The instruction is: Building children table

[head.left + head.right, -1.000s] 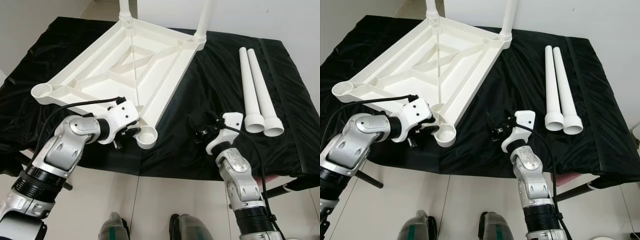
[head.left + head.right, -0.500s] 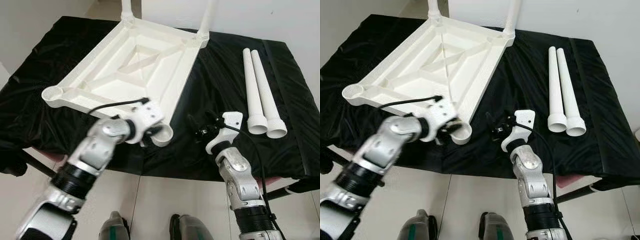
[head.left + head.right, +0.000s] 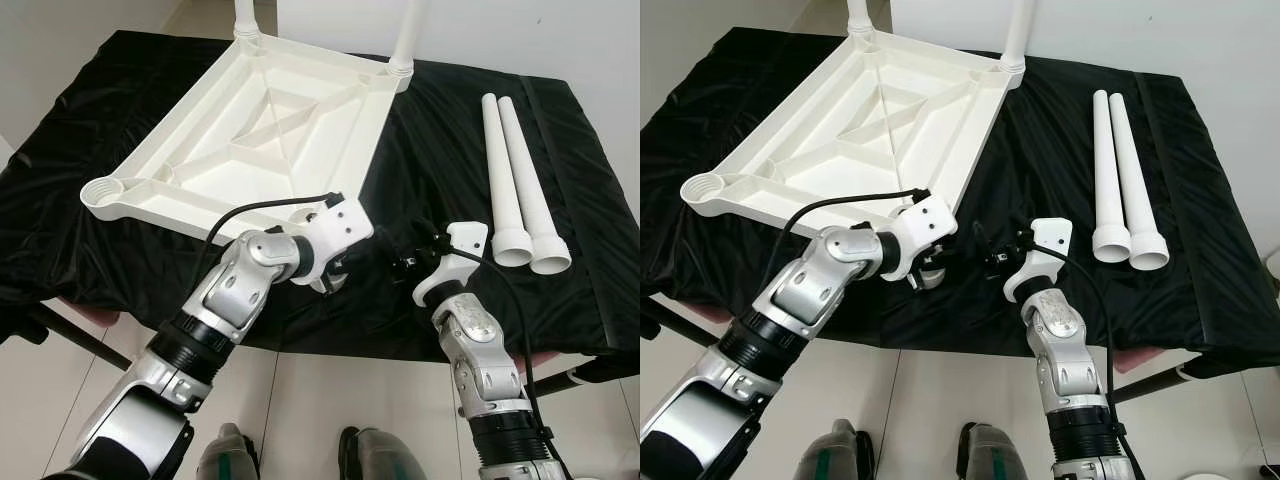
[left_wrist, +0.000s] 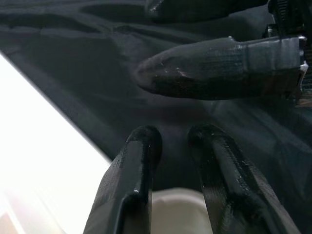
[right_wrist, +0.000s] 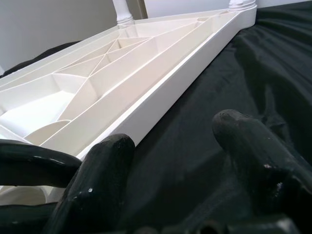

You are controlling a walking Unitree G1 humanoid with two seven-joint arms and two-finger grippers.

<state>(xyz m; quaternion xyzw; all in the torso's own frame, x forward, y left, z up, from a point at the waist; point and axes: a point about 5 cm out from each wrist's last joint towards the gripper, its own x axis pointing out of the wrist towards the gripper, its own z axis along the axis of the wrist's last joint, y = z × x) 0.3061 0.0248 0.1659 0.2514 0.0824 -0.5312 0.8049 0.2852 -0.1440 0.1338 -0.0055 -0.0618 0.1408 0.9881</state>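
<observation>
– Black fingers up close first: what is the left gripper (image 4: pixel 174 139) doing?

– It is over the near corner of the upturned white tabletop (image 3: pixel 250 150), with the corner's white rim showing beneath its fingers. A second ago that corner lay further to the robot's left. The arm has swung it across, and the whole tabletop has turned a little on the black cloth (image 3: pixel 400 160).

– And the right gripper (image 5: pixel 173 134)?

– It hovers just beside that corner, low over the cloth, its fingers spread and holding nothing. It has barely moved, so the corner has been brought to it.

– What does that mean for the build?

– My guess is that the empty corner is being set within the right arm's reach. The left corner socket (image 3: pixel 103 190) is also empty.

– Further back?

– Two loose legs (image 3: pixel 497 170) lie side by side on the cloth, well to the right, untouched. At the far edge two fitted legs (image 3: pixel 405 40) stand up from their corners. I'd call it half done.
</observation>
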